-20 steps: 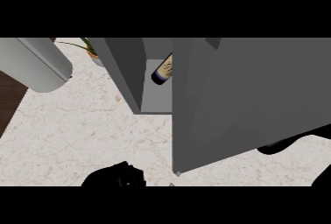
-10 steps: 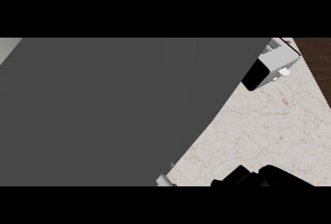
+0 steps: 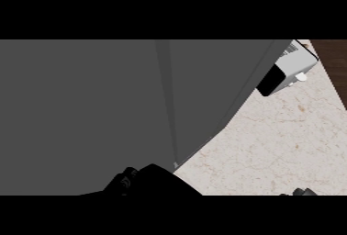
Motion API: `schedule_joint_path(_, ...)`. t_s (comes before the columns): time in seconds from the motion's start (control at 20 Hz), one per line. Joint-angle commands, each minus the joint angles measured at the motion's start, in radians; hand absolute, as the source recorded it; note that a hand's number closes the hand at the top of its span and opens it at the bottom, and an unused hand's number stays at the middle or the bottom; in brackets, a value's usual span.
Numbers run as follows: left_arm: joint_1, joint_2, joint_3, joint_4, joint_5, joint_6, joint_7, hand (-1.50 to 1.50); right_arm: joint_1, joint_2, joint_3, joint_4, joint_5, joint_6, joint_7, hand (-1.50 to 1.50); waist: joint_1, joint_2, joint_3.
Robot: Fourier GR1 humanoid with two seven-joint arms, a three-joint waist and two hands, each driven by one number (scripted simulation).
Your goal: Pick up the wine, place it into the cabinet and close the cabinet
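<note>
Grey panel fills most of the head view: the cabinet (image 3: 81,114) stands so close that its open door covers everything from the left edge to past the middle. A thin vertical seam (image 3: 168,105) runs down it, which I read as the free edge of the door, so the door still stands open. To the right lies the pale veined stone of the counter (image 3: 271,147). A white and black appliance (image 3: 288,69) sits at the far right corner, beside a strip of dark wood (image 3: 335,64).

The left hand (image 3: 149,182) comes up from the lower edge as a black mass lying over the foot of the cabinet door, just beside the seam. I cannot tell whether it is spread or closed, nor whether it presses on the panel. Of the right hand (image 3: 302,192) only a dark sliver shows at the lower right, well apart from the cabinet, and its state cannot be told either.

The wine shows nowhere. If it is inside the cabinet, the grey door hides it.

As a glass bottle it would likely be heavy, rigid, smooth enough to slip and breakable. The wide body below the shoulder seems the safest place to hold it.
</note>
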Motion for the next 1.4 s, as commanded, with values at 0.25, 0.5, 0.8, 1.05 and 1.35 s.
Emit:
schedule_joint_path(0.25,0.036,0.082,0.17,0.091,0.13,-0.231,0.025,1.5,-0.299,0.007,0.011,0.441,0.023,-0.186,-0.177,1.5,0.008,0.008,0.0)
schedule_joint_path(0.5,0.065,0.115,0.249,0.049,0.222,-0.25,0.078,1.5,-0.341,0.007,-0.026,0.68,-0.047,-0.225,-0.337,1.5,0.022,0.012,0.001)
schedule_joint_path(0.8,0.04,0.084,0.256,0.109,0.204,-0.275,0.084,1.5,-0.422,0.007,-0.132,0.99,-0.122,-0.164,-0.507,1.5,0.018,0.019,0.001)
schedule_joint_path(1.05,0.078,0.102,0.321,0.092,0.208,-0.309,0.097,1.5,-0.387,-0.006,-0.193,1.185,-0.097,-0.084,-0.624,1.5,0.024,0.02,0.002)
schedule_joint_path(1.35,0.047,0.099,0.333,0.071,0.243,-0.265,0.116,1.5,-0.336,-0.064,-0.174,1.24,-0.073,-0.069,-0.704,1.5,0.022,0.03,0.003)
